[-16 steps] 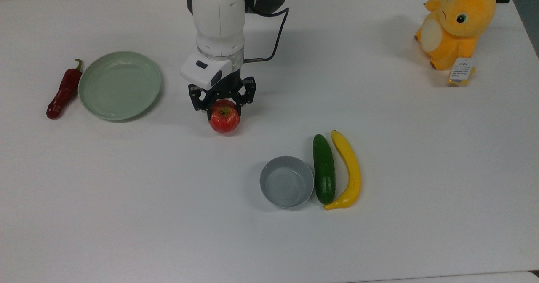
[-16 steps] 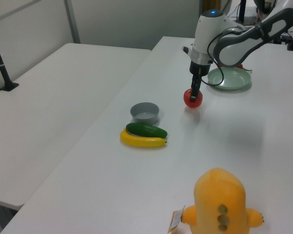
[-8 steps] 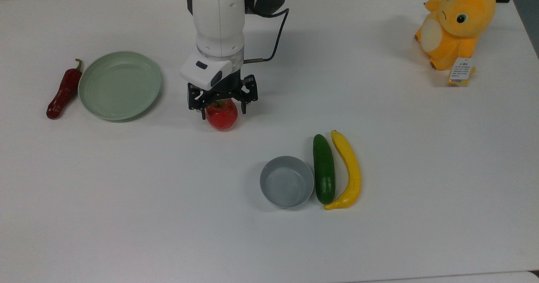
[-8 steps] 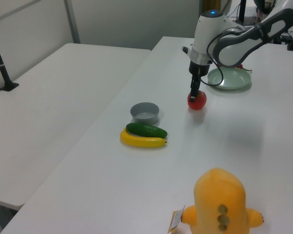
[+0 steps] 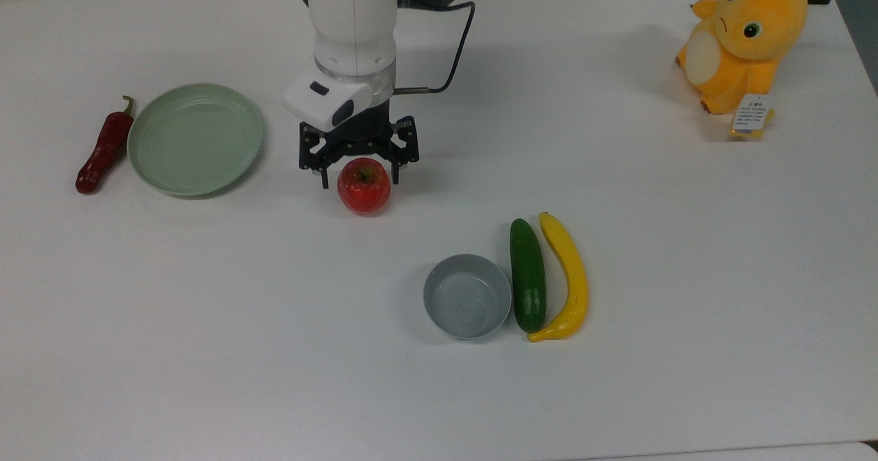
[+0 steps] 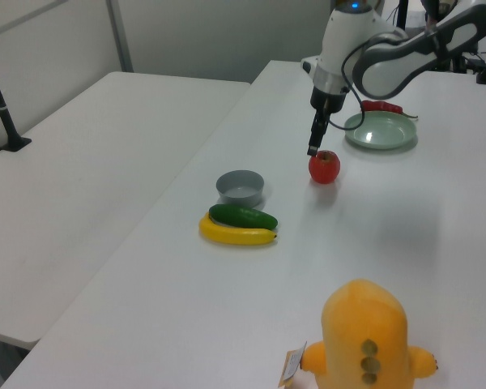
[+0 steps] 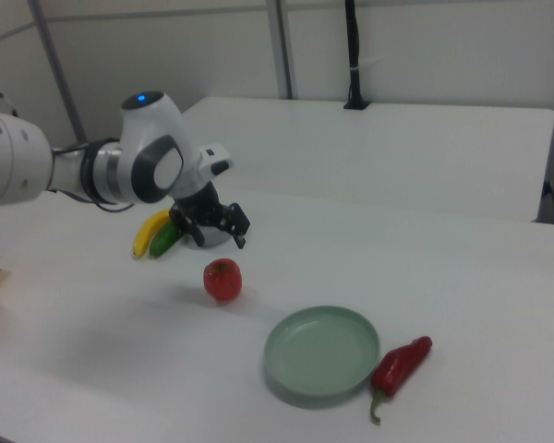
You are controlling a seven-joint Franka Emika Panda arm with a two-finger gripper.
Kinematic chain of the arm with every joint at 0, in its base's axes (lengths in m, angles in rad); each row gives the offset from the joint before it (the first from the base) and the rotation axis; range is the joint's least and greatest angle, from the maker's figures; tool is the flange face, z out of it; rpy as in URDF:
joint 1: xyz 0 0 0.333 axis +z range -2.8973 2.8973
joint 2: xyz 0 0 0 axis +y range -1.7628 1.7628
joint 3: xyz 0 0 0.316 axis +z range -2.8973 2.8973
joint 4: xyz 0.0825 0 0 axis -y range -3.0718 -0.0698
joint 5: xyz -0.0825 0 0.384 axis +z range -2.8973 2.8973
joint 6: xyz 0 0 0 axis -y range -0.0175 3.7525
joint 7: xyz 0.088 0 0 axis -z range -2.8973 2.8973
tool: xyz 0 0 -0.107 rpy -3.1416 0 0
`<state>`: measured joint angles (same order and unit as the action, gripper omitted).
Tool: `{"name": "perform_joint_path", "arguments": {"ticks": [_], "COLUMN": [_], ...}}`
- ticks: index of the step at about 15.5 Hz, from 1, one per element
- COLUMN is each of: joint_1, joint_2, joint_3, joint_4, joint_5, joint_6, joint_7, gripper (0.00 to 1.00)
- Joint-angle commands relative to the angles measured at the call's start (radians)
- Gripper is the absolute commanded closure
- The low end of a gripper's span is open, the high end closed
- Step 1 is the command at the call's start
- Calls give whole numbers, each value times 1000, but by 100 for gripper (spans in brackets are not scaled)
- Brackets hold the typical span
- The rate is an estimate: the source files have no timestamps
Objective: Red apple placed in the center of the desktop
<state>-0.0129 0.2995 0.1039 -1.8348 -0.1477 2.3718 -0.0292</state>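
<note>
Red apple [image 5: 363, 186]: rests stem-up on the white desk [image 5: 274, 351], well in from every edge and toward the middle, nearer the far edge than the near edge in the top view.
Gripper [image 5: 357, 166]: hangs just above and behind the apple, fingers [image 5: 324, 173] spread wide on either side and clear of the fruit; the right view shows open air between them and the apple.
Step in hand: release, by the look of it; the apple stands alone on the desk and the arm holds nothing.
Placement: roughly central, though a little toward the top view's left of the desk's true middle.
Neighbours: a pale green plate [image 5: 195, 138] and a dark-red chili pepper [image 5: 104, 149] toward the top view's left edge; a grey bowl [image 5: 468, 296], a cucumber [image 5: 528, 276] and a banana [image 5: 568, 279] side by side toward the near edge; an orange plush toy [image 5: 744, 39] at the far corner on the top view's right.
Next move: likely a straight lift away from the apple, keeping the spread fingers from brushing it, since a round fruit could roll off its spot at a nudge.
</note>
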Motion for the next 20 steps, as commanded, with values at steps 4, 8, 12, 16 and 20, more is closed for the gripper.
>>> {"name": "perform_joint_path", "arguments": {"ticks": [4, 8, 12, 16, 20], "joint_1": [11, 40, 85, 149, 148], "joint_2": [-132, -239, -316, -330, -319], "joint_3": [2, 2, -27, -101, -102], "joint_4": [32, 28, 28, 34, 32], "joint_5": [0, 66, 131, 188, 188], "joint_6": [-202, -304, -437, -466, -473], "joint_7": [165, 218, 219, 276, 281], "gripper": [0, 0, 0, 0, 0]}}
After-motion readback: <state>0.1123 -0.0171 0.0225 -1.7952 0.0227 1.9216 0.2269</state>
